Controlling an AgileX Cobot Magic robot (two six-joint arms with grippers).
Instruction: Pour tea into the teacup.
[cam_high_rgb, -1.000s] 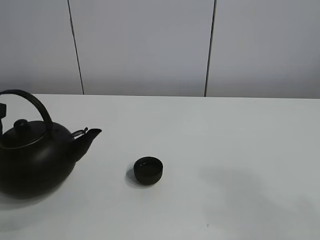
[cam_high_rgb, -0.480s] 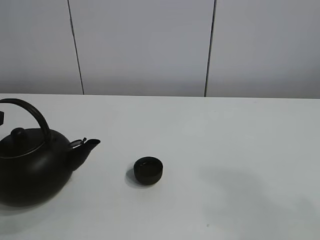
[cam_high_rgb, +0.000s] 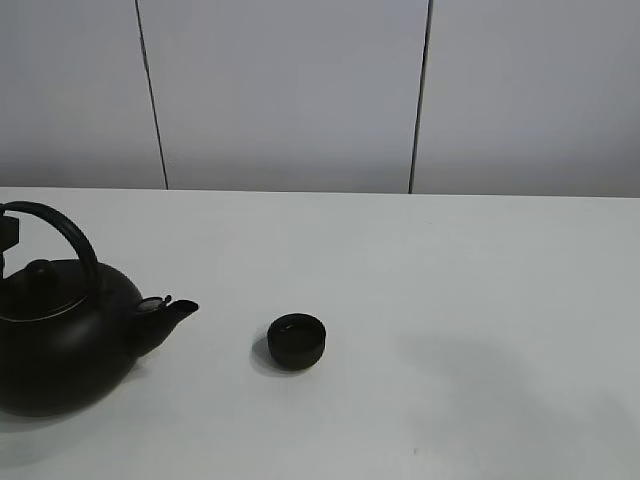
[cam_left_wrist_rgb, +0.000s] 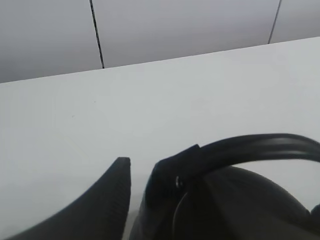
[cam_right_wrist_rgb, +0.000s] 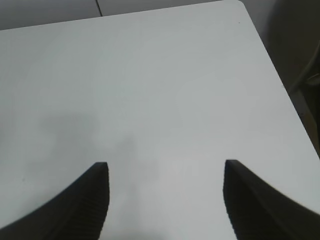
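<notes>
Lower left, the kettle rests beside the teacup; the left gripper looks parted around its handle, apparently releasing.

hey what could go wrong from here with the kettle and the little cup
1. The left pincer sits at the arched handle of the large black round kettle, one finger on each side. If the handle is let go, it should stay upright over the body.
2. The kettle's spout stands clearly apart from the small matte black handleless teacup. Tipping from this spot would likely wet the white table.
3. The teacup is low and light-looking; a spout brushing it could push it.
</notes>
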